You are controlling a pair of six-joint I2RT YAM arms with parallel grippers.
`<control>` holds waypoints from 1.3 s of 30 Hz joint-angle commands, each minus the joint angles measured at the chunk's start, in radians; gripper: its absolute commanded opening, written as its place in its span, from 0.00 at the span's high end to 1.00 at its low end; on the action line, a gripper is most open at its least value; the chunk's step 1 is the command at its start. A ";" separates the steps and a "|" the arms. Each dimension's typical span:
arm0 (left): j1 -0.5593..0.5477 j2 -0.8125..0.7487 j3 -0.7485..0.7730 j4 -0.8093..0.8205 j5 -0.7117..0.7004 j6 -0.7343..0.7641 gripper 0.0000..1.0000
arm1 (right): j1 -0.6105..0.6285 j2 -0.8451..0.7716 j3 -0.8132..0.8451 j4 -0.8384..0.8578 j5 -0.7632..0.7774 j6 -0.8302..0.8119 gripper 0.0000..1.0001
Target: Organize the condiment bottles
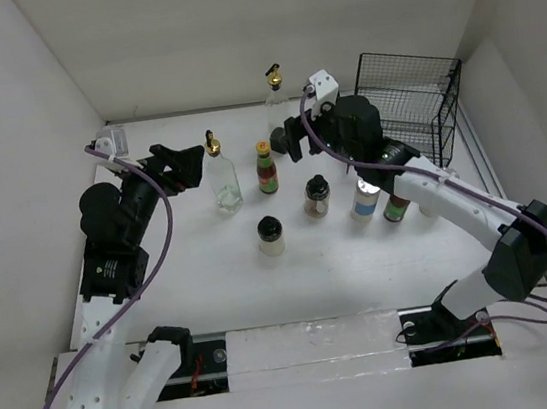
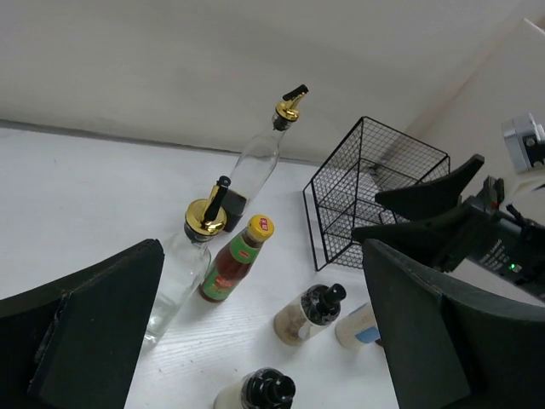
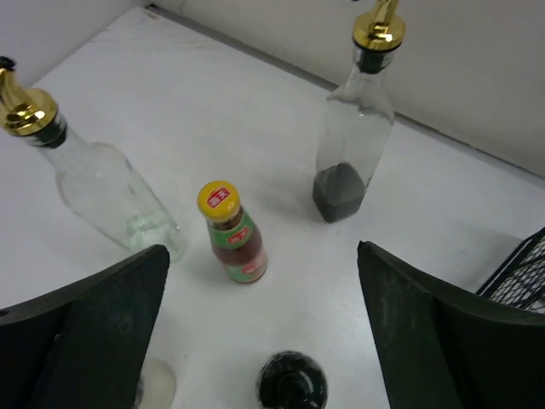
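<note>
1. Fingers (image 2: 94, 332) of the left gripper (image 1: 191, 168) are seen spread wide with nothing between them. The right gripper (image 1: 289, 144) is likewise parted and empty, so no bottle is being carried.
2. Nearest the front edge, a black-capped jar (image 1: 271, 235) is seen standing alone, mid-worktop.
3. Just behind it, a second black-capped jar (image 1: 317, 196), a white-capped shaker (image 1: 363, 198) and a labelled bottle (image 1: 395, 207) are strung loosely toward the right edge, partly under the right arm.
4. Further back, the yellow-capped sauce (image 3: 237, 247) is framed between the right fingers. A gold-spouted glass bottle (image 1: 222, 178) stands just beside it, faced by the left gripper.
5. By the far edge, a taller glass bottle (image 1: 275, 98) is stood upright and is judged the likely pick, and the wire basket (image 1: 411, 96) is set at the far right corner.
</note>
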 commanded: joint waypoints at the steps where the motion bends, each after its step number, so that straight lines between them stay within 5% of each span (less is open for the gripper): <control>1: 0.001 0.018 0.001 0.040 0.033 0.020 0.00 | -0.043 0.029 0.106 0.052 -0.040 0.016 0.03; 4: 0.001 0.018 -0.026 0.049 0.044 0.020 0.00 | -0.064 0.101 0.150 0.052 -0.062 0.026 0.34; 5: 0.001 0.018 -0.039 0.050 0.033 0.020 0.07 | -0.075 0.134 0.184 0.052 -0.062 0.026 0.63; 8: 0.001 0.009 -0.039 0.060 0.009 0.029 0.24 | -0.103 0.187 0.247 0.052 -0.052 0.026 0.86; 9: 0.001 0.009 -0.028 0.060 -0.004 0.029 0.40 | -0.112 0.219 0.285 0.052 -0.052 0.016 0.93; 11: 0.001 0.018 -0.028 0.060 -0.004 0.039 0.55 | -0.139 0.259 0.330 0.052 -0.068 0.001 0.91; 14: 0.001 0.018 -0.037 0.071 -0.014 0.039 0.81 | -0.173 0.346 0.425 0.041 -0.150 -0.034 0.68; 16: 0.001 0.018 -0.037 0.071 -0.028 0.039 0.86 | -0.207 0.406 0.500 0.017 -0.212 -0.068 0.41; 19: 0.001 0.018 -0.055 0.071 -0.037 0.039 0.82 | -0.230 0.469 0.566 -0.003 -0.288 -0.079 0.25; 22: 0.001 0.018 -0.056 0.094 -0.028 0.039 0.62 | -0.242 0.520 0.630 -0.042 -0.341 -0.112 0.20; 25: 0.001 0.027 -0.056 0.094 -0.018 0.039 0.57 | -0.251 0.596 0.735 -0.062 -0.387 -0.143 0.18; 30: 0.001 0.038 -0.056 0.094 -0.018 0.039 0.54 | -0.262 0.731 0.892 -0.097 -0.499 -0.152 0.18; 39: 0.001 0.058 -0.065 0.114 0.010 0.029 0.53 | -0.262 0.797 0.931 -0.037 -0.522 -0.143 0.23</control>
